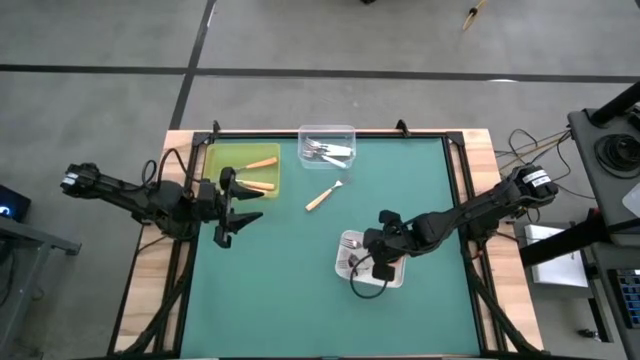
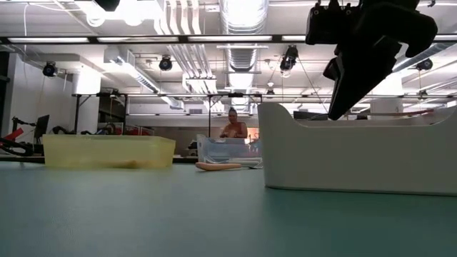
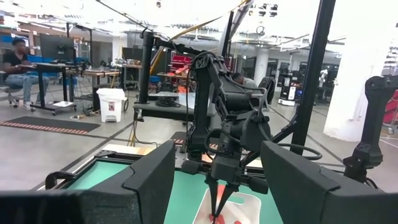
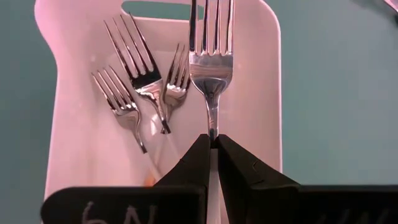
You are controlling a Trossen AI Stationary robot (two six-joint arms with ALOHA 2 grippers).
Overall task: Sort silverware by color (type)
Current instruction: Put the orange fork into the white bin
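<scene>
Gripping a silver metal fork [image 4: 211, 68] by the neck just below its tines, the right gripper [image 4: 211, 144] has its jaws pressed together on the stem over the white plastic tray [image 1: 345, 262]. The fork's white handle shows between the fingers.

**Hazards**
- Slip: the pinch sits on a narrow, smooth metal stem. A fast swing could let the fork pivot or drop back into the white tray or onto the green table mat [image 1: 300, 290].
- Snagging: three more forks [image 4: 140, 87] lie close beside the held one. A low lift could drag one of them over the tray wall.
- Wrong bin: if the handle colour is misjudged, the fork goes to the wrong tray.
- Arm clearance: the left gripper [image 1: 232, 208] hovers above the mat just beside the yellow tray with jaws spread and empty. A crossing path toward the far trays may pass close to it.

**Containers, largest first**
1. Yellow translucent tray [image 1: 222, 160], far left: two forks with light orange handles [image 1: 260, 174].
2. White tray, near right: three forks, handles mostly out of sight.
3. Clear plastic tray [image 1: 327, 131], far centre: several forks with white handles [image 1: 330, 151].

One tan-handled fork [image 1: 325, 196] lies loose on the mat between the trays, unsorted.
</scene>
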